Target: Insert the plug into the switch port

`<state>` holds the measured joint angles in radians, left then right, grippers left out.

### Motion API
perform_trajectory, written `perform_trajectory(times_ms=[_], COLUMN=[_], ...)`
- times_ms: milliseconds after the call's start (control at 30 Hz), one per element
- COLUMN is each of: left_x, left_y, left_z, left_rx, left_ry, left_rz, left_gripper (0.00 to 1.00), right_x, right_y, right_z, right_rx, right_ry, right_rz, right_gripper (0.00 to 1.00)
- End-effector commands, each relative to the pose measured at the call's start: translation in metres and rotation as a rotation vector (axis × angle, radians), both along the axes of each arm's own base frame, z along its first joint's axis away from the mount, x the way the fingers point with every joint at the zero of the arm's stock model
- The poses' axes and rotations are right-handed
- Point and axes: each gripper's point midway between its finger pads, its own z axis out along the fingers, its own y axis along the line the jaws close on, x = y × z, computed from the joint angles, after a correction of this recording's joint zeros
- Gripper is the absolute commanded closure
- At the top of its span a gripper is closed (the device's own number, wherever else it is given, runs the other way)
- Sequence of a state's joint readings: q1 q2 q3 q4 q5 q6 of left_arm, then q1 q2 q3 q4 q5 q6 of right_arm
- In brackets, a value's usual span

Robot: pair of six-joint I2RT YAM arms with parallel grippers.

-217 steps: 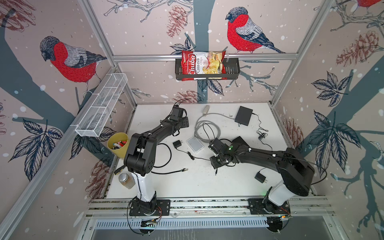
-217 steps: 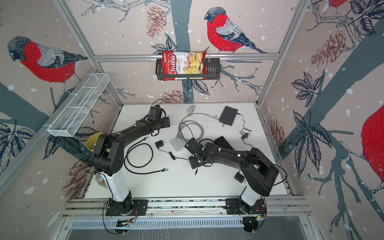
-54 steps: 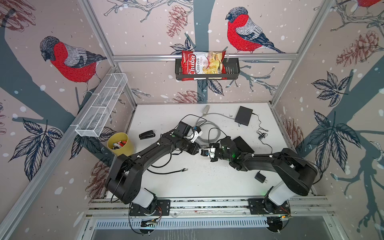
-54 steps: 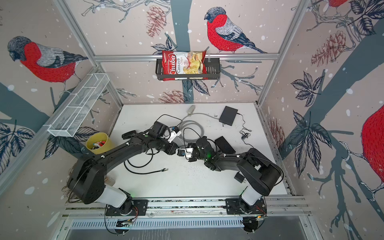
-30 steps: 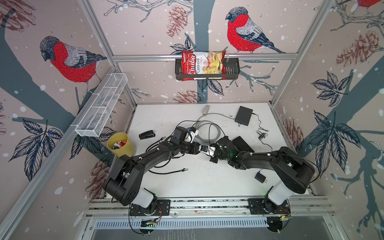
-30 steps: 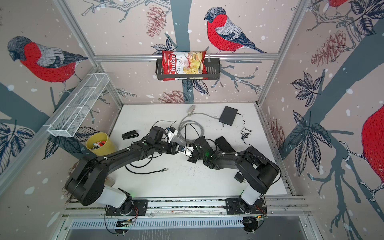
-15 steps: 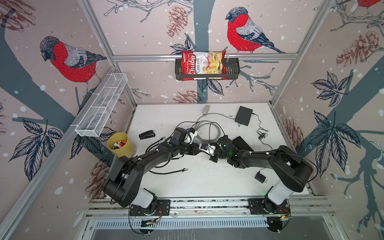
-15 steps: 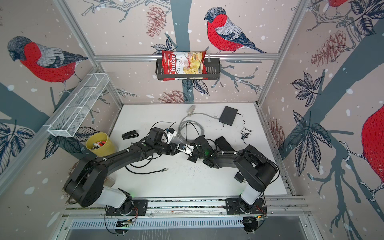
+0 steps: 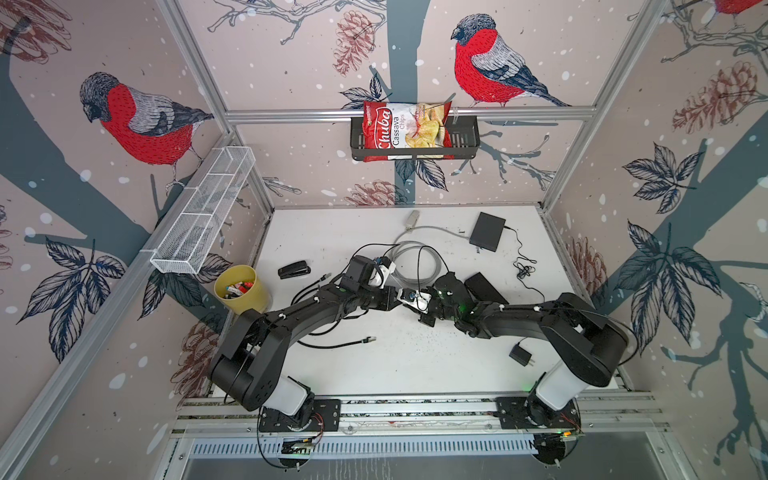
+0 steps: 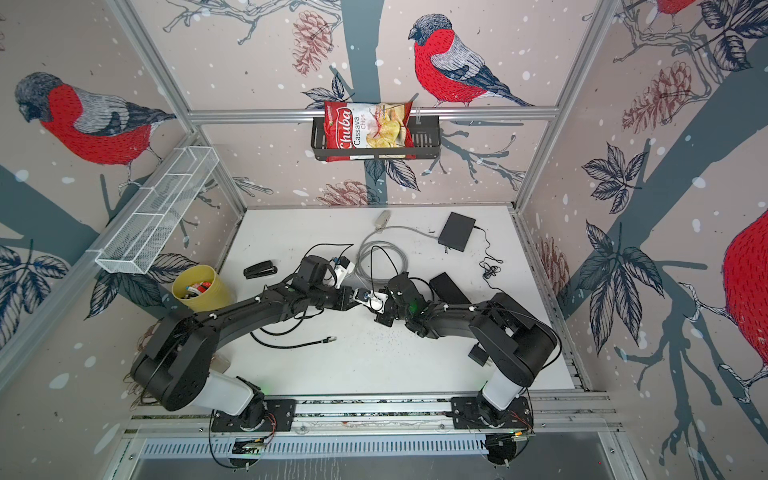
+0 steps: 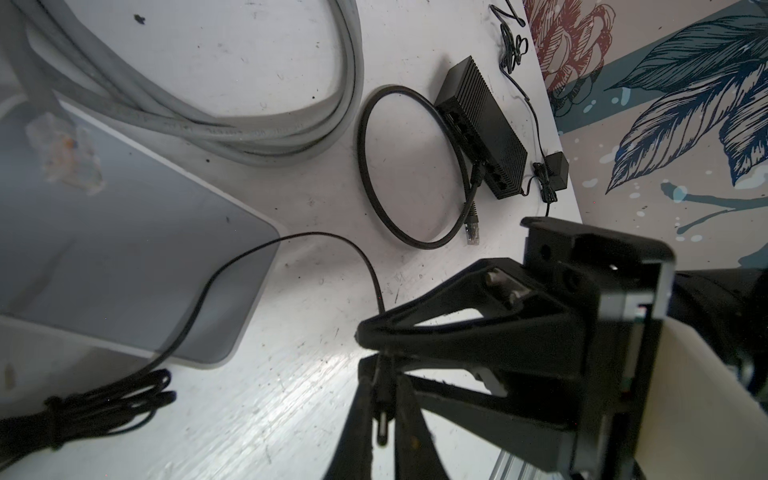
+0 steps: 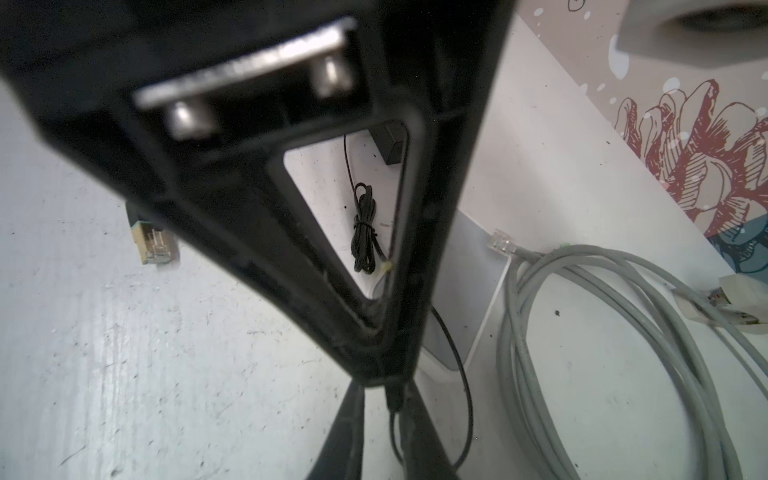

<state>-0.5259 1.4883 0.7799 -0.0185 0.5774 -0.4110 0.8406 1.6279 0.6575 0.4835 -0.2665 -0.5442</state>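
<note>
Grippers have met mid-frame; left gripper (image 11: 381, 374) pinches plug (image 11: 380, 417), right gripper (image 12: 382, 399) width unclear. Free the right fully, then line plug squarely with switch (image 11: 482, 124) port.

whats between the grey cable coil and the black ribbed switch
A loop of black cable; the left wrist view shows it best.

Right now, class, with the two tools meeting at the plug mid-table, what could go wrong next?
1. The left tool is shut on the plug while the right tool sits tip to tip against it. Pulling away could twist the plug.
2. Its thin cord trails over the grey box to a tied bundle and may snag.
3. A black cable loops before the switch ports, possibly blocking approach.
</note>
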Motion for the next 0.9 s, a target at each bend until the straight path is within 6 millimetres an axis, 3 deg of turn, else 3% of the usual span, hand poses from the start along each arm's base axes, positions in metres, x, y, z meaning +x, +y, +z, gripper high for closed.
perform_trajectory(times_ms=[0,400,633,867], left_x=[0.000,-0.006,-0.007,-0.007], left_y=[-0.001,-0.004,-0.002,-0.004], left_z=[0.005,0.006,0.004,0.006], left_rx=[-0.014,-0.037,-0.035,-0.043], left_ry=[-0.036,-0.027,-0.022,-0.025], left_rz=[-0.026,-0.047,-0.046,-0.051], left_gripper=[0.89,0.90,0.91,0.91], right_x=[0.000,-0.001,0.000,-0.004], right_y=[-0.004,0.009,0.010,0.010], right_z=[0.009,0.010,0.014,0.009], right_rx=[0.025,0.051,0.067,0.070], right_ry=[-0.038,-0.071,-0.083,-0.075], right_rz=[-0.001,0.016,0.015,0.026], right_gripper=[0.79,0.78,0.83,0.96])
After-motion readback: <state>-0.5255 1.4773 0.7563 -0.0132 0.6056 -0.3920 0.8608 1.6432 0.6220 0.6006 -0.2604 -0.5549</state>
